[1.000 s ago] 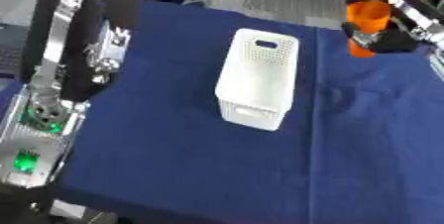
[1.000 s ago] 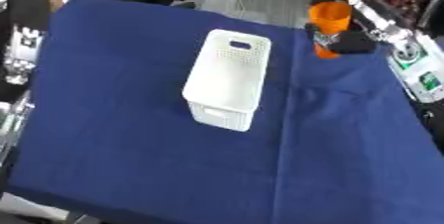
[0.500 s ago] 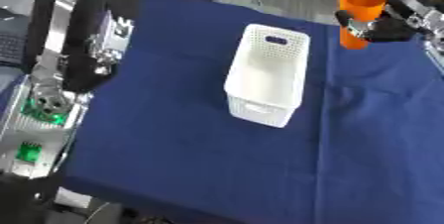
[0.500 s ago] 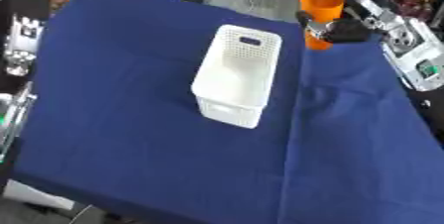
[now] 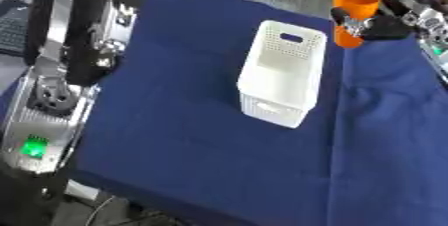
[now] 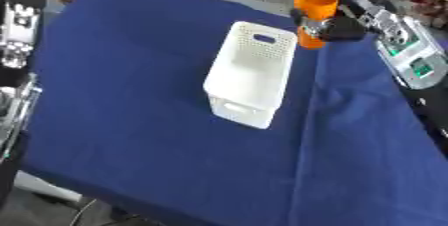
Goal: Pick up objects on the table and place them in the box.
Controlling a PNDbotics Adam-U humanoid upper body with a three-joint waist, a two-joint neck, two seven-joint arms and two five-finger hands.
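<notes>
Table (image 5: 192, 135): covered by a dark blue cloth, creased on the right side of the box; the near stretch in front of the box carries nothing, so the box looks set mid-table within reach of both arms.
Box (image 5: 280, 72): white, perforated, with a handle slot in its far end wall; it lies lengthwise away from the robot, open side up, and no contents show inside.
Left arm: rises along the left edge, well left of the box; its hand shows in the left eye view, raised above the cloth, open and empty.
Right hand (image 6: 337, 27): just beyond the box's far right corner, fingers curled round the orange cup.
Orange cup (image 6: 313, 12): held above the cloth, mouth towards the top, beside the box's far end rather than over its opening.
Step in hand: judged as carrying the cup to the box; the cup is lifted high enough, it seems, to clear the rim.
Next move: the cup must travel left over the opening before release; the far wall is what it could catch.
</notes>
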